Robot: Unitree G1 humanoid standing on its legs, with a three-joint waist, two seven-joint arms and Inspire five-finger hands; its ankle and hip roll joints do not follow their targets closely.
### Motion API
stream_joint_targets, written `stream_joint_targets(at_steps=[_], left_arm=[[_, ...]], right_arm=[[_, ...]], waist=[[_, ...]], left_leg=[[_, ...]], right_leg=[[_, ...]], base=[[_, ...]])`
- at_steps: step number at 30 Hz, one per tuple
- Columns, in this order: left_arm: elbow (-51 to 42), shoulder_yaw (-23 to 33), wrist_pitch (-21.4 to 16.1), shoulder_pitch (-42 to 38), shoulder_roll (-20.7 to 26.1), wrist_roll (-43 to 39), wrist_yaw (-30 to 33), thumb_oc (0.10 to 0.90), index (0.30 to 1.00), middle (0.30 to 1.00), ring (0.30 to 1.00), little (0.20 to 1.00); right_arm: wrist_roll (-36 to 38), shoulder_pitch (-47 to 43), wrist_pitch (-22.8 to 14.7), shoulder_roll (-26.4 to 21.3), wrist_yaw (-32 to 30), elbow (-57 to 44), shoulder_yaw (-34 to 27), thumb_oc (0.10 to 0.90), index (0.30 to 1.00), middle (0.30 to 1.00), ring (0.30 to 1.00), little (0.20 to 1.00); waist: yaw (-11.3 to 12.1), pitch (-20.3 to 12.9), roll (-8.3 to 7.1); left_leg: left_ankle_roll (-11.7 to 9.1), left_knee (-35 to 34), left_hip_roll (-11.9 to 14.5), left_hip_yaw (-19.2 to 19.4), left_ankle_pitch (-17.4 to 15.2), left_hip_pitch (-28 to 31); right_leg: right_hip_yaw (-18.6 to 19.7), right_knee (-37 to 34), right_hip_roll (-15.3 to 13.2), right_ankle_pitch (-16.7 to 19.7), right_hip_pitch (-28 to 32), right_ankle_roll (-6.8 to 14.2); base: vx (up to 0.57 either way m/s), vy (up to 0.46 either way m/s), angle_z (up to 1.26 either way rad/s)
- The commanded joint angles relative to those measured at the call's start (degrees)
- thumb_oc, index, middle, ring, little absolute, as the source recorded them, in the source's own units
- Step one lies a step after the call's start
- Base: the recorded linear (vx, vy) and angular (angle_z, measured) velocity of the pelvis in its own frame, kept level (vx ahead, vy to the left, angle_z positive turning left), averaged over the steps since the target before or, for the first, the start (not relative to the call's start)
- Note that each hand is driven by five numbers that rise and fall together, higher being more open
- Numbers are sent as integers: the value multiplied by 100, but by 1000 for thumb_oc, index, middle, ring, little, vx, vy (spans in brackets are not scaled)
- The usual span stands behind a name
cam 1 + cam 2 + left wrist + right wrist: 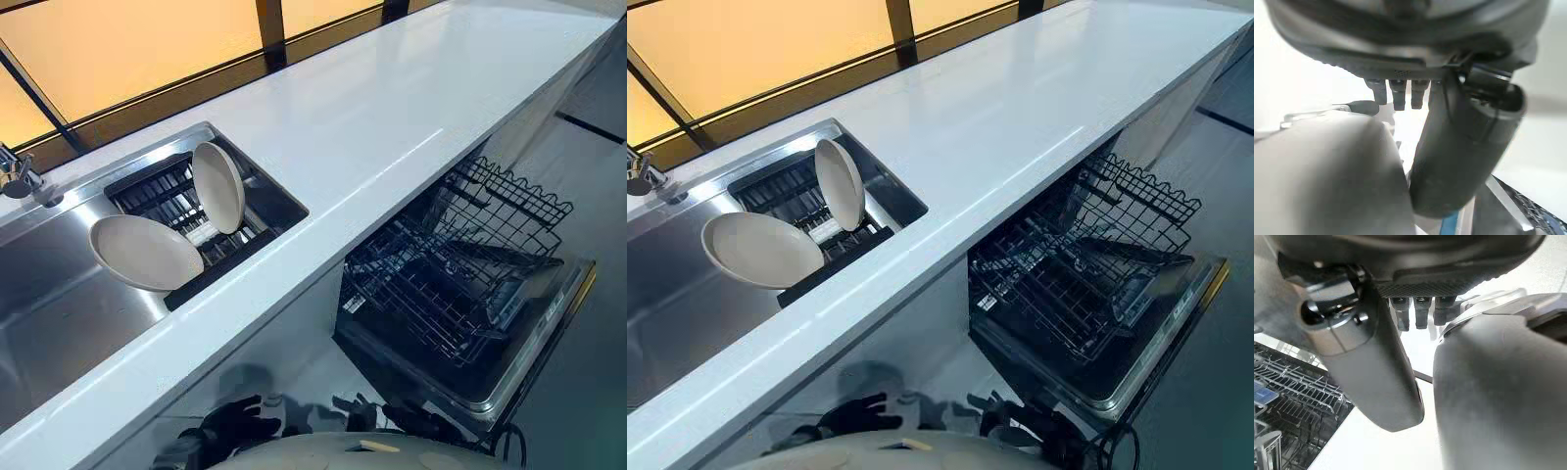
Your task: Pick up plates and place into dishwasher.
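Two cream plates sit left of centre, in a black rack (147,191) in the steel sink (59,323). The upright plate (217,186) stands on edge in the rack. The tilted plate (145,253) leans at the rack's lower-left end. A white counter (392,108) runs diagonally across the frame. The dishwasher (460,274) is at lower right, door down, wire basket pulled out and empty of plates. The left hand (1464,147) and right hand (1371,372) are both relaxed, fingers loose, holding nothing.
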Motion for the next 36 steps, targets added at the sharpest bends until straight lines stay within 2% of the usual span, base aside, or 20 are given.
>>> stream_joint_targets(at_steps=[1, 4, 6, 10, 12, 16, 18, 24, 28, 30, 31, 33, 34, 36], left_arm=[[118, 27, -165, -142, -48, -181, -151, 800, 900, 900, 900, 900], [118, 68, -162, -142, -67, -565, -243, 800, 900, 900, 900, 900], [113, 188, -143, -128, -105, -1150, -461, 800, 900, 900, 900, 900], [-409, 563, 389, -81, -254, -2690, -1495, 800, 900, 900, 900, 900], [-869, 565, 586, -62, -286, -3054, -1992, 800, 900, 900, 900, 900], [-1631, 361, 646, -100, -236, -3351, -2790, 800, 900, 900, 900, 900], [-1769, 312, 579, -129, -229, -3356, -2941, 800, 900, 900, 900, 900], [-3160, -58, 450, -225, -81, -3229, -4487, 800, 900, 900, 900, 900], [-4611, -153, 1012, -381, 114, -3630, -5014, 800, 900, 900, 900, 900], [-5375, -131, 1476, -546, 172, -4088, -5150, 800, 900, 900, 900, 900], [-6181, -128, 1991, -747, 221, -4758, -4976, 800, 900, 900, 900, 900], [-6851, -179, 2223, -950, 177, -5560, -4774, 800, 900, 900, 900, 900], [-6928, -189, 2245, -979, 168, -5752, -4790, 800, 900, 900, 900, 900], [-7396, -301, 2216, -1161, 43, -6492, -4443, 800, 900, 900, 900, 900]], right_arm=[[17, -101, -131, -13, 156, 260, -101, 800, 900, 900, 900, 900], [45, -112, -101, -17, 153, 276, -101, 800, 900, 900, 900, 900], [37, -108, -103, -10, 154, 295, -119, 800, 900, 900, 900, 900], [20, -102, -36, 10, 155, 247, -186, 800, 900, 900, 900, 900], [16, -104, 23, 10, 145, 189, -226, 800, 900, 900, 900, 900], [8, -108, 66, -42, 216, 183, -277, 800, 900, 900, 900, 900], [7, -115, 68, -49, 235, 189, -275, 800, 900, 900, 900, 900], [-101, -193, 106, -148, 338, 231, -229, 800, 900, 900, 900, 900], [-160, -215, 12, -203, 424, 342, -241, 800, 900, 900, 900, 900], [-145, -210, -51, -202, 427, 401, -264, 800, 900, 900, 900, 900], [-182, -199, -103, -199, 416, 468, -293, 800, 900, 900, 900, 900], [-225, -200, -160, -189, 414, 550, -305, 800, 900, 900, 900, 900], [-230, -202, -169, -187, 415, 563, -307, 800, 900, 900, 900, 900], [-207, -200, -222, -178, 434, 636, -271, 800, 900, 900, 900, 900]], waist=[[56, -132, 30], [49, -128, 30], [46, -129, 26], [90, -111, 1], [123, -94, 3], [146, -70, 36], [141, -65, 41], [159, -51, 44], [180, -76, 83], [169, -85, 97], [149, -101, 104], [118, -111, 100], [112, -112, 99], [74, -123, 88]], left_leg=[[102, 136, -310, 325, -306, -414], [105, 130, -301, 316, -310, -396], [101, 125, -304, 307, -308, -384], [63, 100, -308, 280, -306, -386], [49, 88, -296, 266, -289, -420], [57, 53, -270, 209, -264, -439], [61, 44, -265, 198, -262, -434], [47, 17, -265, 223, -285, -387], [40, 27, -241, 226, -295, -399], [52, 23, -227, 218, -301, -392], [70, 14, -220, 201, -318, -373], [96, 7, -215, 200, -343, -348], [101, 7, -214, 199, -349, -342], [118, 7, -214, 188, -380, -314]], right_leg=[[-292, 666, -99, -681, -213, 497], [-274, 686, -88, -701, -209, 483], [-259, 659, -82, -686, -195, 481], [-269, 571, -71, -642, -167, 487], [-287, 600, -76, -635, -207, 492], [-265, 732, -75, -676, -275, 494], [-250, 754, -71, -682, -285, 496], [-206, 455, -1, -548, -198, 510], [-193, 465, 14, -557, -215, 512], [-163, 529, 21, -589, -233, 506], [-122, 590, 29, -630, -240, 498], [-76, 649, 34, -671, -240, 484], [-67, 661, 35, -680, -240, 481], [-23, 706, 41, -716, -233, 469]], base=[[-90, -266, 33], [0, 0, 0], [0, 0, 0], [-1, -8, 0], [-15, -34, 0], [-5, -16, 0], [0, 0, 0], [15, -32, -1], [0, 0, 0], [20, -6, -1], [43, -9, -2], [20, -2, -1], [0, 0, 0], [0, 0, 0]])
